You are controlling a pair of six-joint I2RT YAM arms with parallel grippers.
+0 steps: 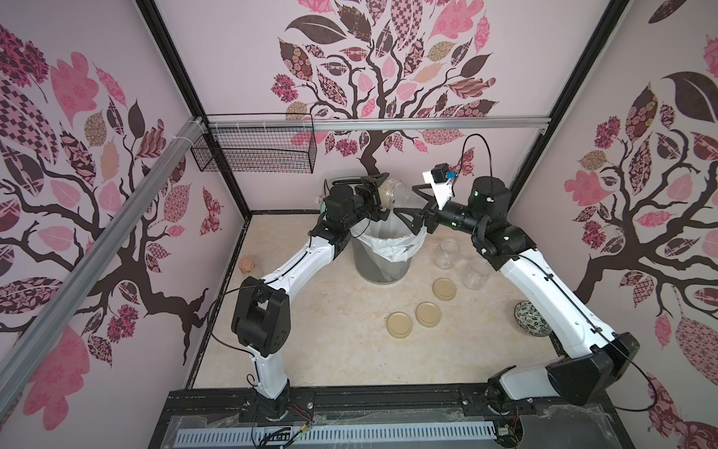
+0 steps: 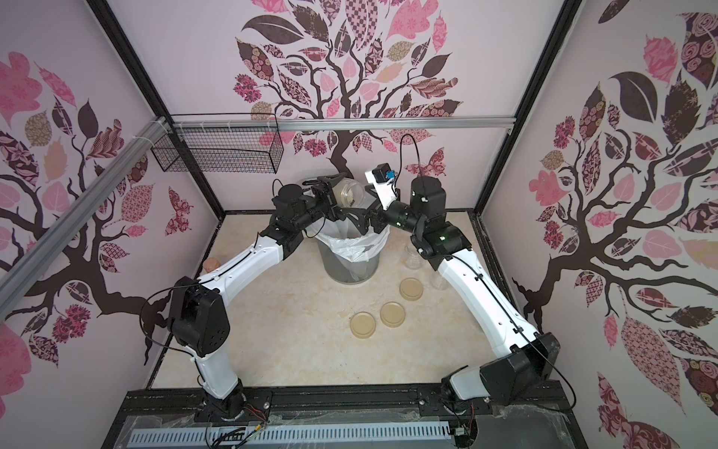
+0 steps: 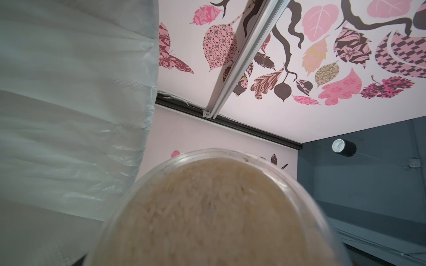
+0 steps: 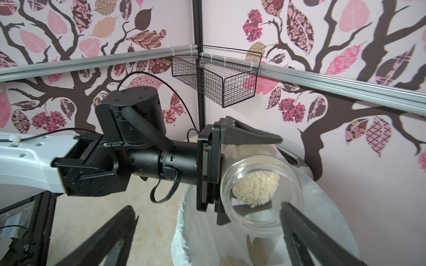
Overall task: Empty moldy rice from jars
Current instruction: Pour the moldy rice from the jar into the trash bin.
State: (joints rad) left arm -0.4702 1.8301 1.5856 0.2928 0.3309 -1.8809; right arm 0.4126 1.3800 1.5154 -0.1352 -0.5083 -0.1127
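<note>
Lined bin (image 1: 372, 268) directly under both grippers. Left gripper (image 1: 382, 196) clamped on tilted jar (image 1: 397, 194), with its mouth toward the right gripper (image 1: 407, 202). That one is spread wide, holds nothing and is just beside the jar. Empty jars (image 1: 447, 253) (image 1: 477, 273) on the table below the right gripper. Three lids (image 1: 428, 314) nearby. Rice clump (image 4: 254, 187) stuck at the jar's bottom, against the left gripper.
</note>
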